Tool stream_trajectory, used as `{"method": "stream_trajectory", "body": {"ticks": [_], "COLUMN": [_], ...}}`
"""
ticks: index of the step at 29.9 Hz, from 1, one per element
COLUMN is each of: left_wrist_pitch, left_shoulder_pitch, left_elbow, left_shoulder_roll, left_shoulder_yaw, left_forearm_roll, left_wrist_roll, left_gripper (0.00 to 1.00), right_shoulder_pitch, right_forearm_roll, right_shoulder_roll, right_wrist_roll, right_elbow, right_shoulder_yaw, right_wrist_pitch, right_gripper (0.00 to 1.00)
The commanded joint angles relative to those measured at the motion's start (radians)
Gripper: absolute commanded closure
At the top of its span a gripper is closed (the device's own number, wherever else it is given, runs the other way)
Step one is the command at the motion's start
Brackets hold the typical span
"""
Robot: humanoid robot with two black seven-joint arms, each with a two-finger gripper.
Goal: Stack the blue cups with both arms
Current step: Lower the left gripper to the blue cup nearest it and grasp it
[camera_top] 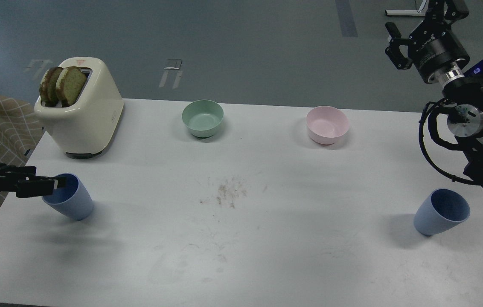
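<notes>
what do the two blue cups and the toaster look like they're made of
The two light-blue handleless tumblers, left and right, look like matte plastic: even colour, soft shading, no sharp glints. The cream boxy toaster holding two browned bread slices has a smooth, slightly glossy shell with faint highlights along its edges; that suggests painted metal or plastic, but the view can't settle which.

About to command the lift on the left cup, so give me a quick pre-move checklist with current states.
1. Left gripper at the left blue cup rim, one of its fingers across the opening: ok.
2. Grip closed on the wall: cannot tell.
3. Right blue cup upright, untouched: ok.
4. Right gripper near its cup: not ok, raised well above and behind it.
5. Toaster close behind the left cup: lift clearance cannot tell.
6. Table bare between the cups: ok.
</notes>
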State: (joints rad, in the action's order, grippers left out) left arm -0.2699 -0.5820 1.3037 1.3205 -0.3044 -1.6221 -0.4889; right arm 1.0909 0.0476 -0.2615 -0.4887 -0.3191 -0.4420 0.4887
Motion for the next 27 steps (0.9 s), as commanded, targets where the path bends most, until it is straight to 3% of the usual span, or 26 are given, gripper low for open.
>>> {"method": "stream_trajectory", "body": {"ticks": [1, 5, 8, 10, 11, 13, 14, 15, 27], "left_wrist_pitch": [0.001, 0.001, 0.001, 0.001, 0.001, 0.001, 0.001, 0.001, 0.003], "left_shoulder_pitch": [0.001, 0.001, 0.001, 0.002, 0.002, 0.004, 0.004, 0.005, -0.004], "left_elbow": [-0.064, -0.084, -0.087, -0.095, -0.095, -0.095, -0.096, -0.098, -0.086], "left_shoulder_roll": [-0.047, -0.063, -0.064, -0.067, -0.067, -0.073, -0.076, -0.079, -0.064], "left_shoulder_yaw": [0.024, 0.030, 0.031, 0.031, 0.031, 0.031, 0.031, 0.031, 0.025], "left_forearm_roll": [-0.005, -0.005, -0.004, -0.004, -0.004, -0.004, -0.004, -0.004, -0.015], "left_wrist_roll": [0.000, 0.000, 0.000, 0.000, 0.000, 0.000, 0.000, 0.000, 0.000], "left_gripper": [0.03, 0.09, 0.27, 0.47, 0.47, 0.67, 0.90, 1.00, 1.00], "right_shoulder_pitch": [0.001, 0.000, 0.000, 0.000, 0.000, 0.000, -0.002, 0.000, -0.002], "right_forearm_roll": [0.000, 0.000, 0.000, 0.000, 0.000, 0.000, 0.000, 0.000, 0.000], "right_shoulder_roll": [-0.007, -0.007, -0.009, -0.009, -0.009, -0.009, -0.009, -0.009, -0.007], "right_wrist_roll": [0.000, 0.000, 0.000, 0.000, 0.000, 0.000, 0.000, 0.000, 0.000], "right_elbow": [0.000, -0.001, -0.005, -0.006, -0.006, -0.006, -0.006, -0.006, -0.006], "right_shoulder_yaw": [0.000, 0.000, 0.000, 0.000, 0.000, 0.000, 0.000, 0.000, 0.000], "right_wrist_pitch": [0.000, 0.000, 0.000, 0.000, 0.000, 0.000, 0.000, 0.000, 0.000], "right_gripper": [0.00, 0.00, 0.00, 0.00, 0.00, 0.00, 0.00, 0.00, 0.00]}}
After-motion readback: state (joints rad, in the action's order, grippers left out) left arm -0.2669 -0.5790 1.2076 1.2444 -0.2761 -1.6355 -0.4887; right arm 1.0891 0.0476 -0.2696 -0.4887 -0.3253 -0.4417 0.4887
